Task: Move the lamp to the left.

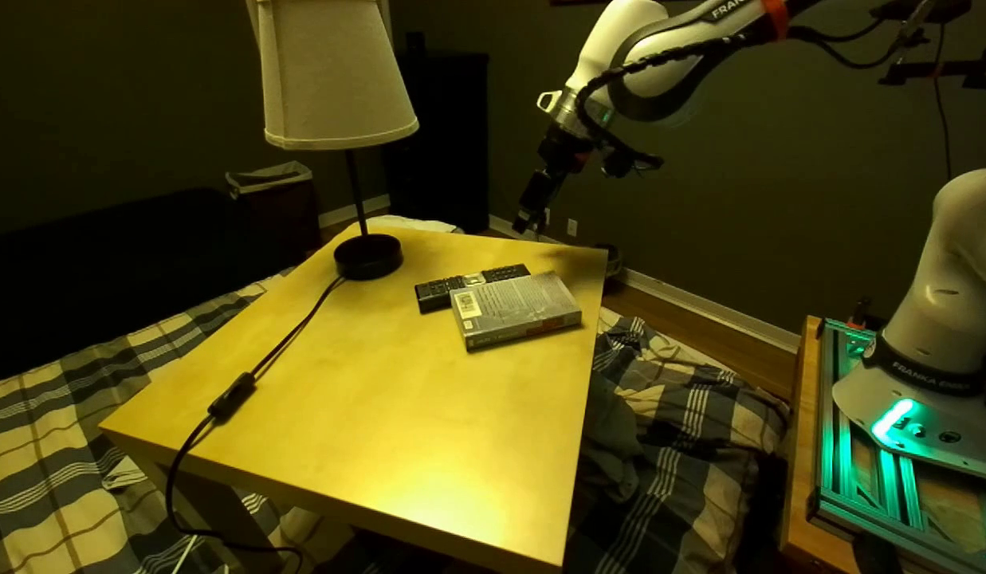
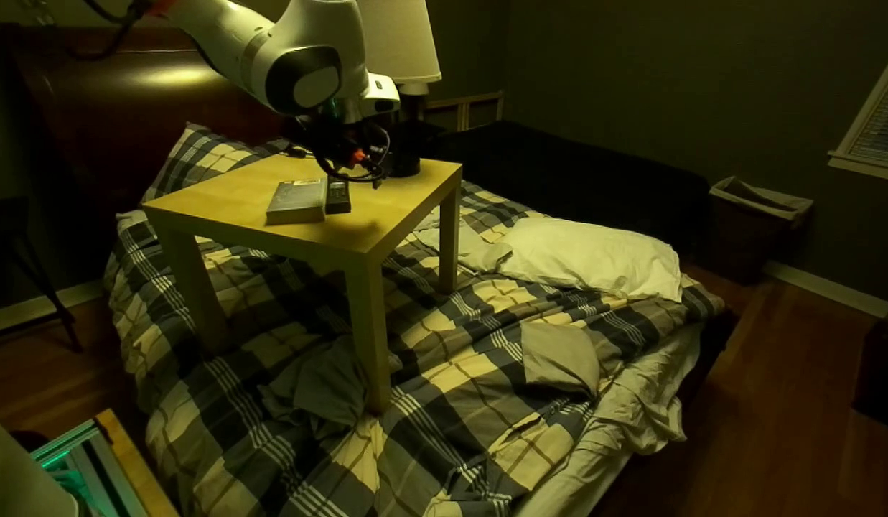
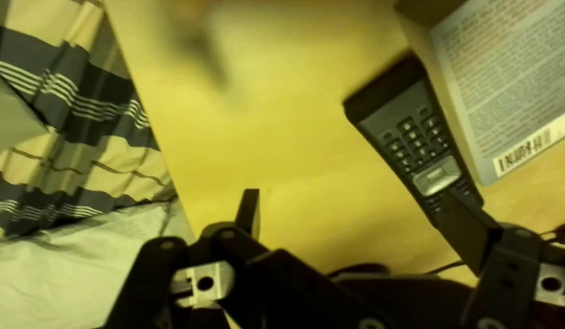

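Jaws set wide apart, the gripper (image 3: 355,210) hangs above the pale table (image 3: 287,146) in the wrist view, where a black remote (image 3: 412,137) lies just beside a grey barcoded item (image 3: 510,87). In an exterior view the lamp (image 1: 339,96) stands upright near a corner of the table, well apart from the gripper, its black cord (image 1: 233,397) running across the surface and down over an edge. In an exterior view the white arm (image 2: 307,68) partly hides the lamp, and the table stands with its legs on rumpled plaid bedding (image 2: 451,373).
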Motion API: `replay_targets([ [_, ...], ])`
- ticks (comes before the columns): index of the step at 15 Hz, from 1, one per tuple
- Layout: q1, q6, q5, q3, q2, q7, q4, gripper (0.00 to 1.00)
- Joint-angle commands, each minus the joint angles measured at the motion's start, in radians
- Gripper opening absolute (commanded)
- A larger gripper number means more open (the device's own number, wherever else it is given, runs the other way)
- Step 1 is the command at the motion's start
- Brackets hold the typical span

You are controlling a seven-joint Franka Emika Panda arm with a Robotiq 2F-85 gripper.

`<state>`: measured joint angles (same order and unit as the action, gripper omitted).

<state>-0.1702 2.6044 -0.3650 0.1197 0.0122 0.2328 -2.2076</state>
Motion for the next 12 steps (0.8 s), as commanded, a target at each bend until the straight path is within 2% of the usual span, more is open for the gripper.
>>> replay_targets([
  [1, 0.003, 0.041, -0.203, 0.051, 0.120, 0.266, 0.133, 1.00],
  [7, 0.065, 0.102, -0.591, 0.174, 0.239, 0.710, 0.312, 1.00],
  [12, 0.115, 0.108, -0.855, 0.195, 0.329, 1.058, 0.402, 1.00],
])
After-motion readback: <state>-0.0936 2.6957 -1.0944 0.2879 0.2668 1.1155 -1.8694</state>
